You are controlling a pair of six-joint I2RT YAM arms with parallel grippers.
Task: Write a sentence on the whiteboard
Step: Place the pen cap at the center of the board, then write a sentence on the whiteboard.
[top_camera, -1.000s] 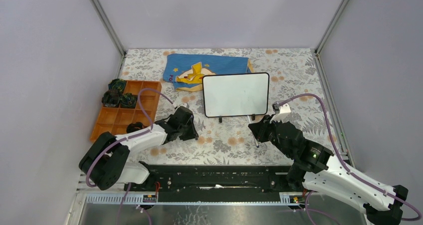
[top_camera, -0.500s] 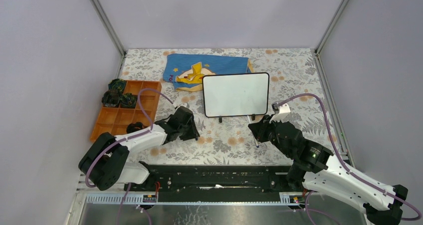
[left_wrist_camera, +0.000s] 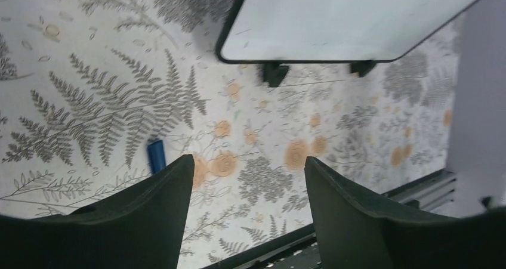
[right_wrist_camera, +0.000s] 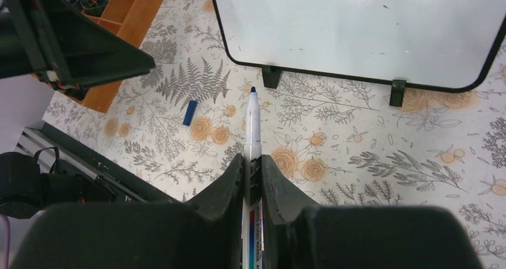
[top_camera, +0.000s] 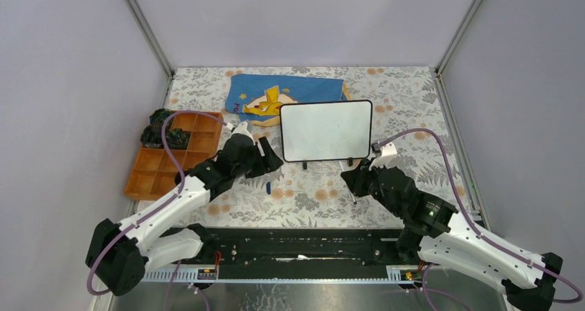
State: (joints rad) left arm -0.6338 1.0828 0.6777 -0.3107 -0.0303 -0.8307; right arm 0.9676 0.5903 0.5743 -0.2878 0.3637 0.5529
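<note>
The whiteboard (top_camera: 325,130) stands on its little black feet at mid-table, its face blank white (right_wrist_camera: 358,24); no sentence is in view on it. My right gripper (right_wrist_camera: 252,158) is shut on a white marker (right_wrist_camera: 253,126), whose uncapped blue tip points at the board's lower left foot. In the top view this gripper (top_camera: 353,180) sits just below the board's lower right corner. My left gripper (left_wrist_camera: 249,161) is open and holds nothing; it hovers left of the board (top_camera: 270,165). A small blue cap (top_camera: 268,186) lies on the tablecloth just below it.
An orange compartment tray (top_camera: 148,180) sits at the left, with dark bundled items (top_camera: 162,128) in its far cells. A blue cloth with a yellow figure (top_camera: 290,94) lies behind the board. Grey walls close in on both sides.
My left gripper has opened and moved away from the table's near edge toward the board. The blue cap now lies uncovered on the cloth. The right arm has barely moved.
</note>
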